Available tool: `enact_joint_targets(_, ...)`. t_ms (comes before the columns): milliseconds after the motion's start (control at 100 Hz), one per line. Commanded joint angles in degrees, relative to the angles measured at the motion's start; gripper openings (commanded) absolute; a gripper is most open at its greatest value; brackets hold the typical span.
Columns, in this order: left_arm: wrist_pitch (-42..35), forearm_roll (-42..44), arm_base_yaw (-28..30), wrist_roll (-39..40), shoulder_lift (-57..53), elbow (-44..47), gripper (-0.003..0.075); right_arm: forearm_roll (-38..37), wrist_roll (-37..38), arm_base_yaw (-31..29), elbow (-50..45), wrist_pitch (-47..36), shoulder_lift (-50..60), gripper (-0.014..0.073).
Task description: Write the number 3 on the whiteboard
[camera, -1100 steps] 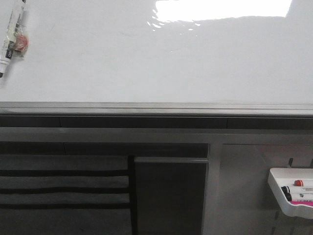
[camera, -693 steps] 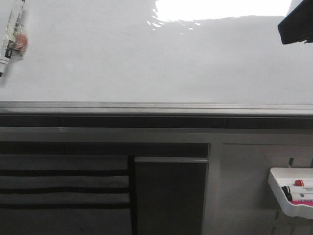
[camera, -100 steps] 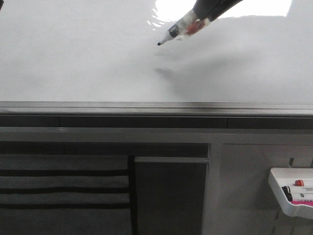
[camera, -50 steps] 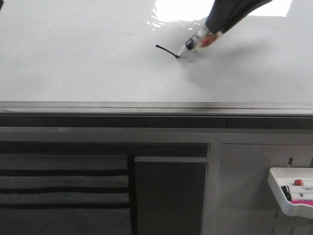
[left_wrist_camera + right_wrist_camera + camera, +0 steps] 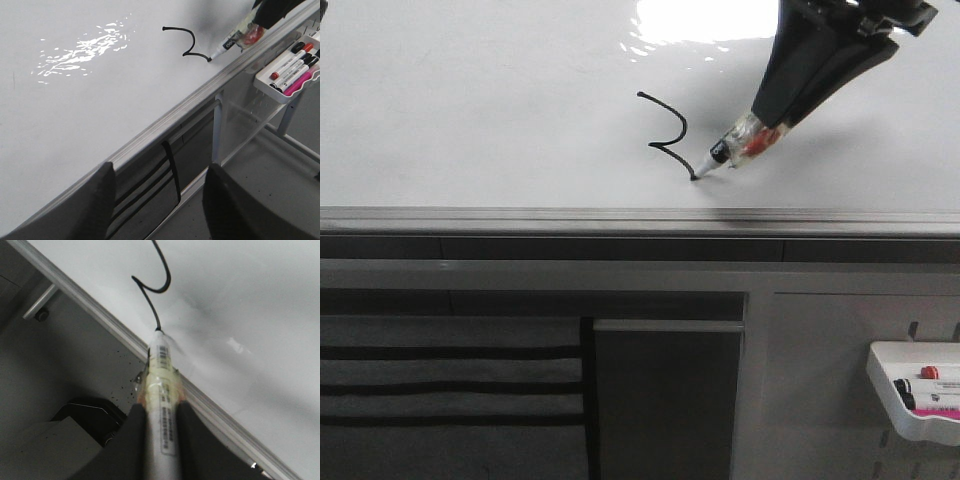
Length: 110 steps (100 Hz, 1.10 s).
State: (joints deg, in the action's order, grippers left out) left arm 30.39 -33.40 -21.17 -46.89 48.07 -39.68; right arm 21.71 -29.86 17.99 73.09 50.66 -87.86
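The whiteboard point(image 5: 470, 120) lies flat, glossy, with a grey edge strip point(image 5: 570, 217). My right gripper point(image 5: 775, 112) is shut on a white marker point(image 5: 740, 147) with its black tip touching the board. A partial black number 3 point(image 5: 672, 125) shows: the top curve, the pointed middle and a short lower stroke ending at the tip. It also shows in the left wrist view point(image 5: 187, 42) and the right wrist view point(image 5: 157, 285). In the right wrist view the marker point(image 5: 162, 385) sits between my right gripper's point(image 5: 161, 412) jaws. My left gripper point(image 5: 160, 172) is open and empty over the board's near edge.
A small white tray point(image 5: 880, 385) with several markers hangs below the board at the right, also in the left wrist view point(image 5: 265, 82). A grey cabinet front with a dark panel point(image 5: 665, 400) and black stripes point(image 5: 450, 388) stands under the edge. Bright glare point(image 5: 710, 20) lies at the far side.
The marker left the board's far left and is in my right gripper. In the last second its tip finished the top curve, drew the point, and moved toward the near edge.
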Motion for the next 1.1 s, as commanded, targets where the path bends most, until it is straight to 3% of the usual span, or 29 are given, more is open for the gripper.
enact_joint_targets(0,-3.07,-1.86,0.17,0.54,-0.44,-1.51,0.0368,0.27,0.46,1.83,0.52,-8.86,1.03,0.0000)
enact_joint_targets(150,-3.07,-1.86,0.17,0.54,-0.44,-1.51,0.0368,0.41,0.46,6.09,3.54,-15.41,-1.58,0.0000)
enact_joint_targets(300,-3.07,-1.86,0.17,0.54,-0.44,-1.51,0.0368,1.02,0.02,6.03,5.72,-7.73,1.74,0.0000)
enact_joint_targets(430,-3.07,-1.86,0.17,0.54,-0.44,-1.51,0.0368,4.99,-5.62,6.63,0.28,-7.81,10.02,0.0000)
enact_joint_targets(640,-3.07,-1.95,0.17,0.54,-0.44,-1.51,0.0368,5.02,-12.19,7.21,-11.78,-8.46,22.21,0.0000)
enact_joint_targets(950,-4.08,-6.96,0.03,0.15,0.39,-1.51,0.0368,5.25,-30.54,7.21,-17.07,-10.11,28.34,0.0000)
enact_joint_targets(1090,1.50,-7.68,-2.45,-7.33,3.38,-2.82,0.0368,8.38,-40.21,7.21,-17.07,-10.36,28.21,0.0000)
